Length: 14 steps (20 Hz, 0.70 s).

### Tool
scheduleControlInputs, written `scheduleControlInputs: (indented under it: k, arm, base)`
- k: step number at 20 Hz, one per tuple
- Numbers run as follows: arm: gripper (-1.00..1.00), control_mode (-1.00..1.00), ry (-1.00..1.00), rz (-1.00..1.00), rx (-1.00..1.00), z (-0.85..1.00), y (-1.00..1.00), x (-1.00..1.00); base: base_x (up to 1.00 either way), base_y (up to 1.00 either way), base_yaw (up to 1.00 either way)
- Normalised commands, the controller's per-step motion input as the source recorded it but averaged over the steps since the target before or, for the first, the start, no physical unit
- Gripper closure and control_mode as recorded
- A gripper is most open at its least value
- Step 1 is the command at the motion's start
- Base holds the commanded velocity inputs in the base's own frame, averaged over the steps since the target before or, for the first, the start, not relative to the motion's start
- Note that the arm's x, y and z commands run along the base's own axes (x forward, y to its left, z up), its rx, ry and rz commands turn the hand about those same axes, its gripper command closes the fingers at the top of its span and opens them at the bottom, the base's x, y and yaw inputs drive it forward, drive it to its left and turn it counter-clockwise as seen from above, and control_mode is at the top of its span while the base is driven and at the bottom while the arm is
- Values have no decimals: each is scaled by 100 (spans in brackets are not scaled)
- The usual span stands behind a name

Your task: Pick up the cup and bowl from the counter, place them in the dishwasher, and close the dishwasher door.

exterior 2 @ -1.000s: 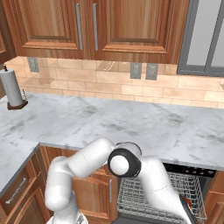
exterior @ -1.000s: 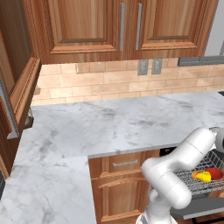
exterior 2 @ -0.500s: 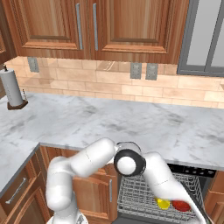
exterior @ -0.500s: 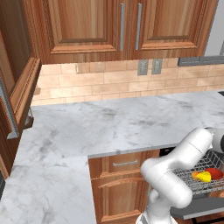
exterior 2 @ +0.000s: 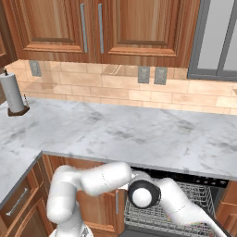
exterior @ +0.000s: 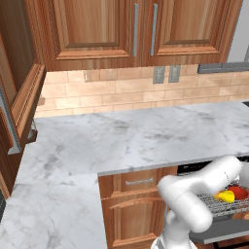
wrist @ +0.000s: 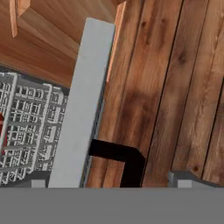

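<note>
A broad white marble counter (exterior: pixel 121 141) with grey veins spans the kitchen above brown wooden cabinets (exterior: pixel 133 209). Beneath it at the right, the open dishwasher's (exterior 2: pixel 185 178) grey wire rack (exterior 2: pixel 166 215) holds the small yellow cup (exterior: pixel 225 196) beside the low red bowl (exterior: pixel 238 192). The white robot arm (exterior: pixel 194 194) reaches low there; its gripper's (wrist: pixel 107 186) fingers spread wide, empty, over the grey drop-down door (wrist: pixel 83 105).
</note>
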Motion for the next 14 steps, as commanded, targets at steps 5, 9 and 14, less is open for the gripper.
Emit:
scheduleControlInputs:
  k: [5, 9, 14]
  arm:
    - [-100, -100, 0, -3, 9, -20, -62, -10]
    - [-100, -100, -1, 0, -3, -13, -45, 0]
    - [-100, -100, 0, 0, -4, -37, -47, -1]
  base:
    - [0, 0, 0]
    - [0, 0, 0]
    - [0, 0, 0]
